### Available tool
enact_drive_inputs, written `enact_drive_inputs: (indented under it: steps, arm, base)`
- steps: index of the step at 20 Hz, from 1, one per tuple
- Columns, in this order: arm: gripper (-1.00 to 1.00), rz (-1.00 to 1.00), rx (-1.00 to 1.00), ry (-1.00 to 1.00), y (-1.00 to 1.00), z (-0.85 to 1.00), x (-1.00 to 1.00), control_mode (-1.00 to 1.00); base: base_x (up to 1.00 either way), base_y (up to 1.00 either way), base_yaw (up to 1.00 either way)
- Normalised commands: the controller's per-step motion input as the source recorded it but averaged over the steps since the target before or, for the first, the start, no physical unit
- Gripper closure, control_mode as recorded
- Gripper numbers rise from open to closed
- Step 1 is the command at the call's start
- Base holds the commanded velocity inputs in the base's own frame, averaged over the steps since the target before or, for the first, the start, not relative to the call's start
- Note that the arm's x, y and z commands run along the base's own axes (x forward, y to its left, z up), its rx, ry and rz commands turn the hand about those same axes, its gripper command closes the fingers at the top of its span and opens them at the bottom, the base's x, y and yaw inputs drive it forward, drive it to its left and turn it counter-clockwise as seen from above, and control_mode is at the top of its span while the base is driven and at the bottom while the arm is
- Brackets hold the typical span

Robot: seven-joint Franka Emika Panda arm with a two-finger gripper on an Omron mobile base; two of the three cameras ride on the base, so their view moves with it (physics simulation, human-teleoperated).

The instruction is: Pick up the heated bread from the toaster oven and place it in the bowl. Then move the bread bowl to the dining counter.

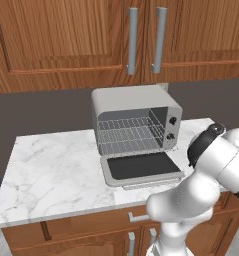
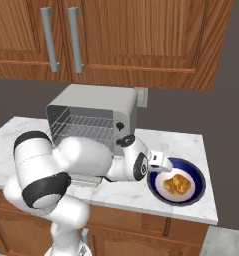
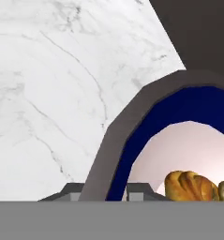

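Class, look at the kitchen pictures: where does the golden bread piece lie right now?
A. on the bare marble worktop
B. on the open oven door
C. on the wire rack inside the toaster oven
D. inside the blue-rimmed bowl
D: the bread rests on the white inside of the bowl, and the toaster oven rack is bare.

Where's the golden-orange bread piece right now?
In the right base view, the golden-orange bread piece lies inside the dark blue bowl on the marble worktop, right of the grey toaster oven.

- One toaster oven (image 1: 136,122), door down, with two black knobs (image 1: 172,128).
- One bowl (image 2: 177,182).
- One bread piece (image 2: 176,185) in it.
- One marble worktop (image 1: 51,170).
- Two cabinet handles (image 1: 132,41) above.
- One wall outlet (image 2: 141,97).
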Motion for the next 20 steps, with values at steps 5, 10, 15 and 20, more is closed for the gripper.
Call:
enact_drive_inputs:
  steps: [5, 10, 15, 20]
  arm:
    - [1.00, 0.10, -0.04, -0.30, 0.13, 0.80, -0.70, -1.00]
    - [1.00, 0.20, -0.16, -0.25, 0.61, 1.00, -0.57, -1.00]
    - [1.00, 0.32, -0.15, -0.07, 0.88, 1.00, -0.50, -1.00]
    - [1.00, 0.29, -0.17, 0.04, 0.98, 1.00, -0.57, -1.00]
  base:
    - [0.00, 0.00, 0.00]
    - [0.00, 0.00, 0.00]
    - [0.00, 0.00, 0.00]
    - [0.00, 0.00, 0.00]
